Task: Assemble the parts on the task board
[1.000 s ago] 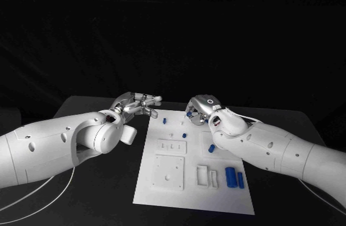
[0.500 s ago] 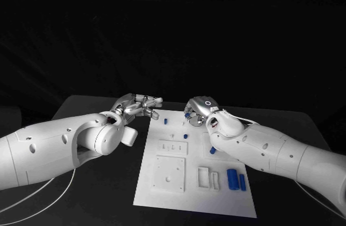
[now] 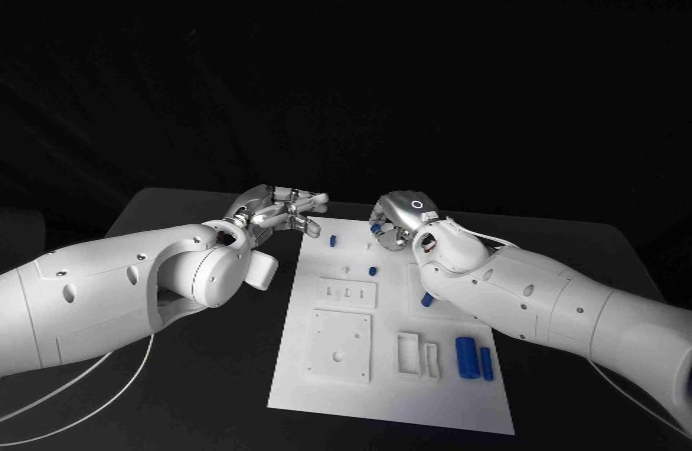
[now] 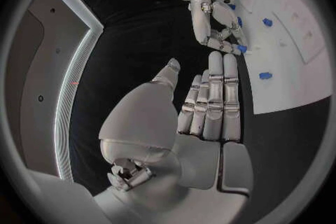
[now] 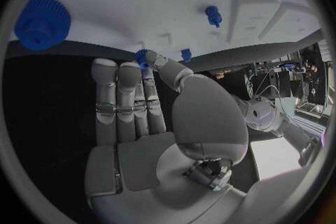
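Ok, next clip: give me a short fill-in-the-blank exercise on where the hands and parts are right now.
1. The task board lying on the table is coloured ____.
2. The small parts on the board are coloured ____.
3. The right hand pinches a small blue part at the board's ____ edge, seen from the head camera.
4. The left hand holds ____.

Missing words: white; blue; far; nothing
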Available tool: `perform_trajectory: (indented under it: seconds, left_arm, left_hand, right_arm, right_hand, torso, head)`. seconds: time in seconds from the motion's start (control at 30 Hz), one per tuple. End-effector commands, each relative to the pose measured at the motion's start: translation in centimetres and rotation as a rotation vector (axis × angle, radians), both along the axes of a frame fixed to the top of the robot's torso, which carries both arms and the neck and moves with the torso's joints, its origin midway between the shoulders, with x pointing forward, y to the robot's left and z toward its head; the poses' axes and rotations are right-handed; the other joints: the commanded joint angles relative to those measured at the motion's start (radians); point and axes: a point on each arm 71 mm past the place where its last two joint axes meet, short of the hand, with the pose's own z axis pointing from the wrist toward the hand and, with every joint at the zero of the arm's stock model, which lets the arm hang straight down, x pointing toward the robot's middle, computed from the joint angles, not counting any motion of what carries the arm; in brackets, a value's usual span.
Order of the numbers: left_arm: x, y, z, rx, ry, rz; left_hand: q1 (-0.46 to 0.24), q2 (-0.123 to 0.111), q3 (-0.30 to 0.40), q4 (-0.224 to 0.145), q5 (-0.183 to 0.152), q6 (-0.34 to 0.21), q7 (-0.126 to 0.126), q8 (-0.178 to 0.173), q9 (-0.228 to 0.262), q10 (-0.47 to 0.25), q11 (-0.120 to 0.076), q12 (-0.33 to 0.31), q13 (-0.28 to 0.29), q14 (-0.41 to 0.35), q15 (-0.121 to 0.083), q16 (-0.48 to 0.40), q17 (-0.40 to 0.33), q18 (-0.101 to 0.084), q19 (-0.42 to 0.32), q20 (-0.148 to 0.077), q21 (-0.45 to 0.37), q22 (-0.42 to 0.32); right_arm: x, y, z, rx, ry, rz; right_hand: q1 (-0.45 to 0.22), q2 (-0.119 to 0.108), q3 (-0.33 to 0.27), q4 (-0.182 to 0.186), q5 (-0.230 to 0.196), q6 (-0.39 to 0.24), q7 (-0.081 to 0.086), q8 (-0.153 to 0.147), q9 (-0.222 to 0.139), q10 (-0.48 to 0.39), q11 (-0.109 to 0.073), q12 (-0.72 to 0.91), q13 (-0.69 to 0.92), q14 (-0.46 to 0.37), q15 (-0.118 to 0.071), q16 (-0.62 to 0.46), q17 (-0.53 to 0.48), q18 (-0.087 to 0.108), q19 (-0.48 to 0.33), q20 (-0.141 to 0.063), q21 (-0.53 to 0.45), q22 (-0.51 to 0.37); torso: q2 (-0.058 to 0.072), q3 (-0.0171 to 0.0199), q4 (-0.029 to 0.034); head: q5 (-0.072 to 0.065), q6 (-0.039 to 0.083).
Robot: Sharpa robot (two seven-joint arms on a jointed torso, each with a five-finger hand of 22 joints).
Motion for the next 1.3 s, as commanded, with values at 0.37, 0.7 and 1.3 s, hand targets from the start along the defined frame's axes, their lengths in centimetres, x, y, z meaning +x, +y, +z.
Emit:
perform_trajectory:
  seconds: [0.37, 0.7, 1.3]
  left_arm:
    - [-0.02, -0.41, 0.24, -0.012, -0.003, -0.023]
    - [0.09, -0.33, 0.23, -0.012, -0.001, -0.024]
    - [0.22, -0.38, 0.21, -0.014, 0.001, -0.025]
  left_hand:
    - [-0.004, -0.007, 0.003, 0.001, 0.004, -0.006, 0.001, 0.0, 0.001, -0.006, 0.0, 0.001, 0.002, -0.008, 0.0, 0.003, -0.001, 0.001, -0.007, -0.003, 0.004, -0.001]
    - [-0.004, -0.007, 0.004, 0.001, 0.004, -0.007, 0.001, 0.0, 0.001, -0.008, 0.0, 0.001, 0.002, -0.009, 0.0, 0.003, -0.002, 0.001, -0.008, -0.003, 0.005, -0.004]
    - [-0.003, -0.007, 0.004, 0.001, 0.004, -0.009, 0.001, 0.0, 0.001, -0.01, 0.001, 0.001, 0.002, -0.009, 0.001, 0.002, -0.003, 0.001, -0.008, -0.002, 0.005, -0.008]
  right_arm:
    - [0.16, 0.32, -0.31, -0.016, 0.029, 0.011]
    - [0.18, 0.59, -0.43, -0.019, 0.044, 0.015]
    - [0.49, 0.39, -0.71, 0.002, 0.081, -0.003]
  right_hand:
    - [0.002, 0.014, -0.007, 0.0, 0.002, -0.002, 0.002, 0.006, -0.001, 0.024, -0.027, 0.004, 0.013, -0.003, -0.002, -0.004, 0.002, 0.012, 0.025, -0.002, -0.009, 0.007]
    - [0.003, 0.019, -0.022, -0.002, 0.005, -0.008, 0.003, 0.007, -0.003, 0.018, -0.026, 0.004, 0.012, -0.004, -0.001, -0.005, 0.001, 0.012, 0.026, -0.001, -0.021, 0.018]
    - [0.01, -0.042, -0.072, 0.032, -0.003, -0.228, 0.052, 0.006, -0.047, -0.304, 0.064, 0.002, -0.005, -0.039, 0.057, -0.036, -0.078, 0.078, 0.001, 0.06, -0.269, -0.07]
  torso:
    - [-0.001, -0.0017, 0.0006]
    - [-0.001, -0.001, 0.0005]
    - [-0.001, -0.0022, 0.0028]
  head:
    - [0.001, -0.003]
    - [0.001, -0.004]
    - [0.0, -0.005]
